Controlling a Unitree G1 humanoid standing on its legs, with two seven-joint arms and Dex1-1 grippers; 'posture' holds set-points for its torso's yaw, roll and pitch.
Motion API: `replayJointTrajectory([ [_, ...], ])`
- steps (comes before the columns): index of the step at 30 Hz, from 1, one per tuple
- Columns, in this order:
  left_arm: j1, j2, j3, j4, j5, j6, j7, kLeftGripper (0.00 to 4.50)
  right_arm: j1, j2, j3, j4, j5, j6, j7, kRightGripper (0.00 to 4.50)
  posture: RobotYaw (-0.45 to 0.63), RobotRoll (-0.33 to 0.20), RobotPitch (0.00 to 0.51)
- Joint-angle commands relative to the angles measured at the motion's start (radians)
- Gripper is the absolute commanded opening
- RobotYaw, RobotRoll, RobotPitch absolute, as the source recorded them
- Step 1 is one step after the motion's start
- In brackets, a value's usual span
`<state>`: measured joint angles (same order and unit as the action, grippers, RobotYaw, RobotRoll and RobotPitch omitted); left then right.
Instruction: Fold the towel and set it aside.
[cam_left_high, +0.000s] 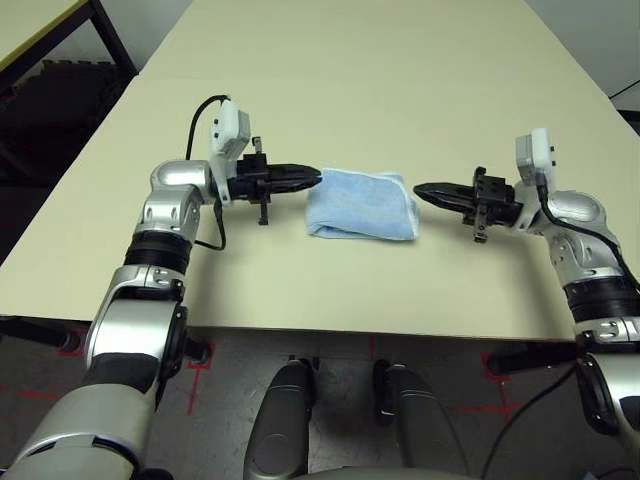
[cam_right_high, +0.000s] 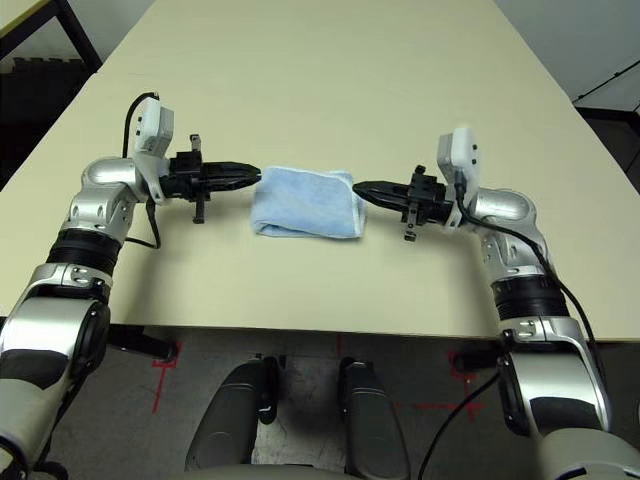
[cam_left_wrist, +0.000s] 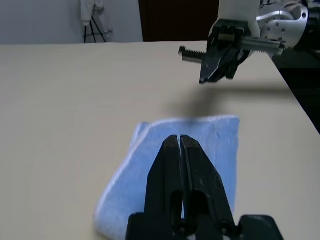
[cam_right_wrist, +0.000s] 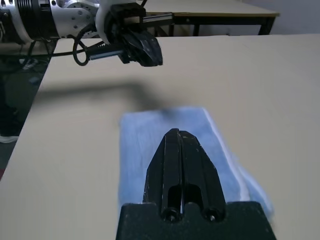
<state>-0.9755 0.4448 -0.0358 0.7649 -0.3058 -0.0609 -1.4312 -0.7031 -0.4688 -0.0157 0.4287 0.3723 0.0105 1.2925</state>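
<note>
Both tools (cam_left_high: 318, 178) (cam_left_high: 418, 189) pinched closed, flanking towel (cam_left_high: 360, 205), seemingly empty.

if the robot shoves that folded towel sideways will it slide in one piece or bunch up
The towel is soft terry folded in layers, so it would likely bunch or unfold rather than slide whole. It looks light, and its nap probably grips the smooth table a little.

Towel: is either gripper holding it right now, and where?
Nothing is held. The left gripper and right gripper are both shut and empty, pointing at the folded towel from opposite sides.
</note>
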Motion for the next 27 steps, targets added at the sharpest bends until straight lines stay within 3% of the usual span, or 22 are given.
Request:
replayJointTrajectory([
  [1, 0.007, -0.028, -0.024, -0.003, 0.027, 0.008, 0.002, 0.04, -0.003, 0.004, 0.048, -0.013, -0.026, 0.044, 0.006, 0.0, 0.1, 0.0, 0.173],
  [9, 0.032, -0.06, -0.064, 0.016, 0.079, 0.014, 0.006, 0.04, -0.002, 0.008, 0.111, 0.082, -0.122, 0.013, -0.028, 0.0, 0.1, 0.0, 0.178],
  [20, -0.033, -0.073, -0.115, 0.327, 0.27, -0.112, 0.186, 0.04, -0.043, 0.073, 0.124, 0.393, -0.231, -0.163, -0.088, 0.0, 0.1, 0.0, 0.182],
  [27, -0.06, -0.048, -0.114, 0.387, 0.324, -0.15, 0.211, 0.04, -0.087, 0.086, 0.104, 0.451, -0.227, -0.218, -0.108, 0.0, 0.1, 0.0, 0.176],
])
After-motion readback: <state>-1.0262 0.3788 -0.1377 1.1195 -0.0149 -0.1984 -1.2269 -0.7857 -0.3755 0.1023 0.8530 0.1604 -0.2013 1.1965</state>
